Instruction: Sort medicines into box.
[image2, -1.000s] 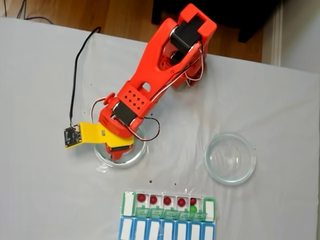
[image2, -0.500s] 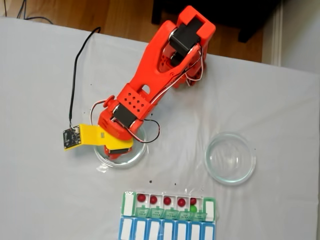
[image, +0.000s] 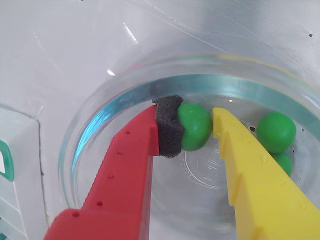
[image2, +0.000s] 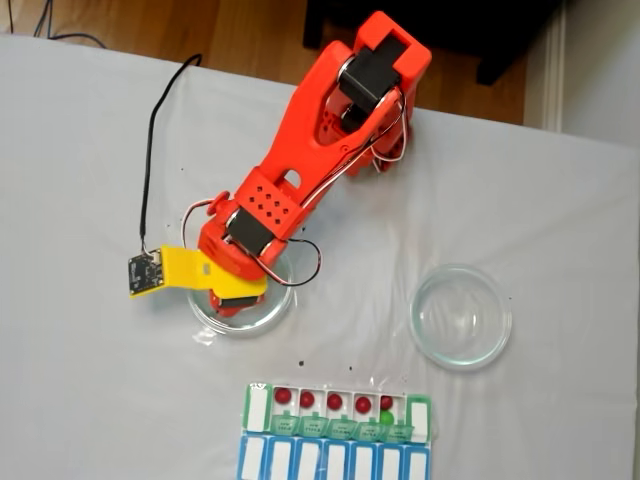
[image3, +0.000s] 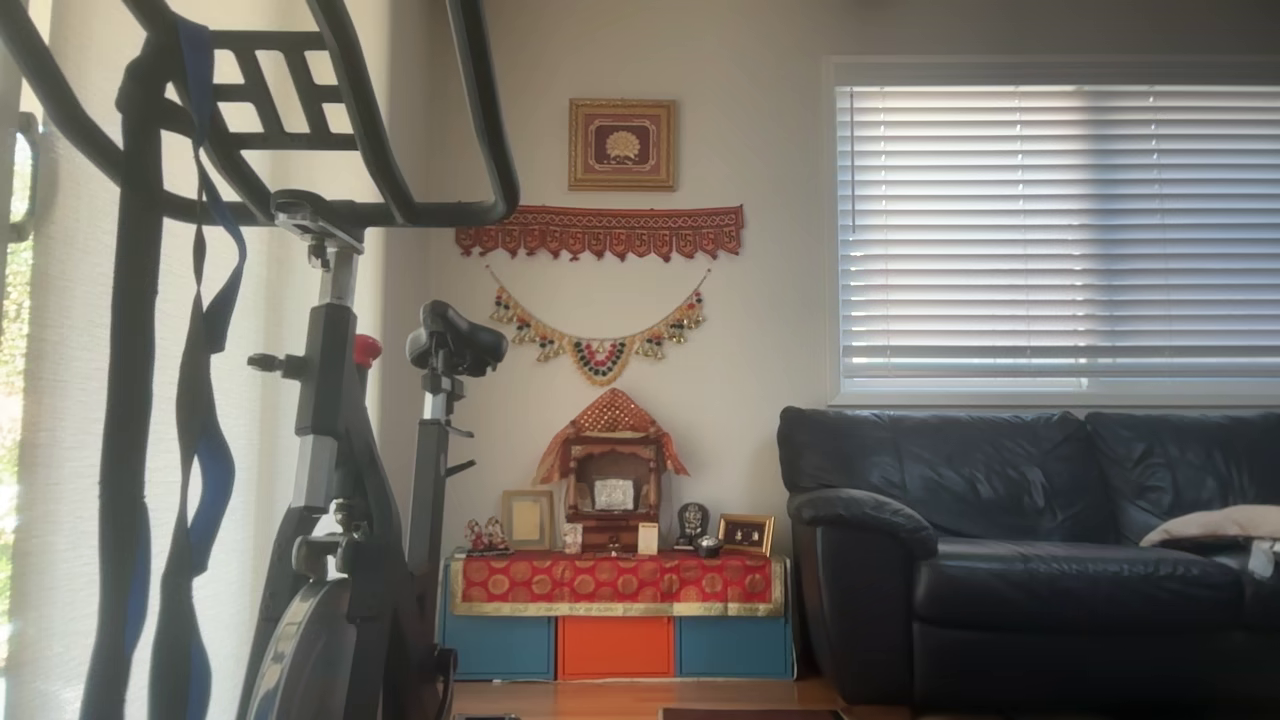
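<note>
Pinching a green ball in the glass dish, sorting partly done.

Down inside the left glass dish (image2: 243, 312) in the fixed view, jaws (image: 195, 127) nearly shut on a green ball (image: 194, 126): black foam pad (image: 168, 126) of the red finger against one side, yellow finger touching the other, ball apparently not yet lifted off the dish floor. Just beside the yellow finger, two more green balls (image: 275, 131) waiting in the same dish. At the bench's (image2: 80, 380) near edge, the green-lidded box (image2: 338, 411), holding five dark red balls (image2: 334, 401) in a row plus one green ball (image2: 386, 417) near its right end. Right-hand dish (image2: 461, 316) looking empty. By this count, reds finished, one green placed, several greens left to carry over.
</note>
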